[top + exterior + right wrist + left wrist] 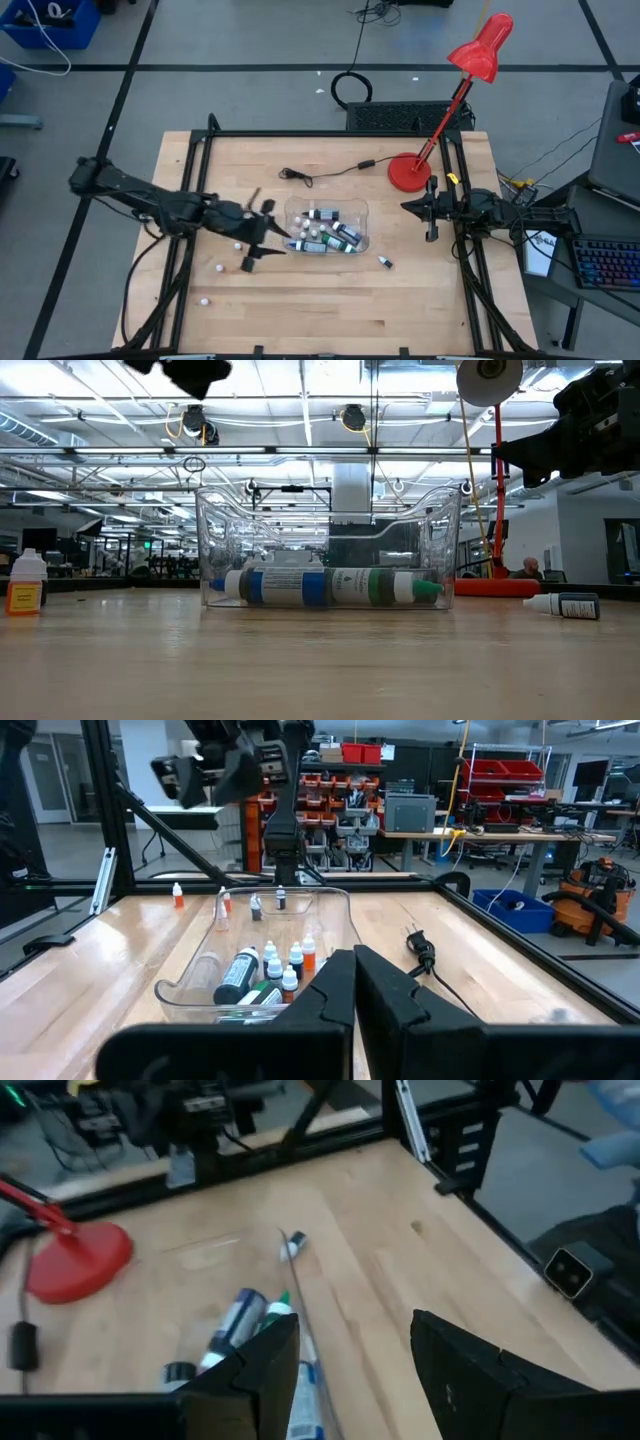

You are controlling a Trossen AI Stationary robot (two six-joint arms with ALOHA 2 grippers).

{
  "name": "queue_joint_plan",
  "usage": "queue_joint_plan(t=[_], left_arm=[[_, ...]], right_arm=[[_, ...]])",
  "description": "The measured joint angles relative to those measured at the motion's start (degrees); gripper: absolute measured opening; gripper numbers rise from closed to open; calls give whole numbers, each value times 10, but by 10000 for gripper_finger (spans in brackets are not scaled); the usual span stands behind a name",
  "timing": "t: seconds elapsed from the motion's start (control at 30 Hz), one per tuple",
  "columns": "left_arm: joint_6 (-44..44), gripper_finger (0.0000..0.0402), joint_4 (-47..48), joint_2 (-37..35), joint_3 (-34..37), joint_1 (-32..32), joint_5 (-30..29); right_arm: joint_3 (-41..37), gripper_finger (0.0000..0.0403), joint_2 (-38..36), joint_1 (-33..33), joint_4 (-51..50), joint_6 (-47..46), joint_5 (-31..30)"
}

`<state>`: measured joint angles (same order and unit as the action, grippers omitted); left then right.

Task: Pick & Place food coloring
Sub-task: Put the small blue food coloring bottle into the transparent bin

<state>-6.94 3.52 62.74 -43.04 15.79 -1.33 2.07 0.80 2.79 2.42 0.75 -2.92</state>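
The food coloring is small white-capped bottles. Several lie or stand in a clear plastic tub (328,228) at the table's middle (330,587). One dark bottle (385,262) lies on its side on the wood right of the tub. Some tiny ones (217,268) sit on the table left of it, and one with orange contents (27,582) stands upright. My left gripper (272,232) hangs open above the table just left of the tub, nothing between its fingers (355,1370). My right gripper (432,210) waits shut at the right edge (355,990).
A red desk lamp's base (408,172) stands at the back right, its stem slanting over the table, and its black cord and plug (300,178) lie behind the tub. Black frame rails border the table. Bare wood lies in front of the tub.
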Motion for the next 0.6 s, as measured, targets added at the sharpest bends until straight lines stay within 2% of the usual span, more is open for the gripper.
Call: queue_joint_plan(t=[0.13, 0.37, 0.43, 0.53, 0.6], left_arm=[[0, 196, -43, -61, 59, 0, -23], [10, 196, -52, -152, 129, -1, -59], [8, 196, -51, -176, 148, -1, -80], [6, 196, -55, -212, 177, -1, -124], [6, 196, -66, -235, 196, -1, -149]], right_arm=[[0, 0, 0, 0, 27, 53, -1], [0, 0, 1, 0, 74, 59, -1], [0, 0, 2, 0, 84, 6, 9], [0, 0, 5, -3, 86, -159, 40], [0, 0, 9, -3, 94, -208, 43]])
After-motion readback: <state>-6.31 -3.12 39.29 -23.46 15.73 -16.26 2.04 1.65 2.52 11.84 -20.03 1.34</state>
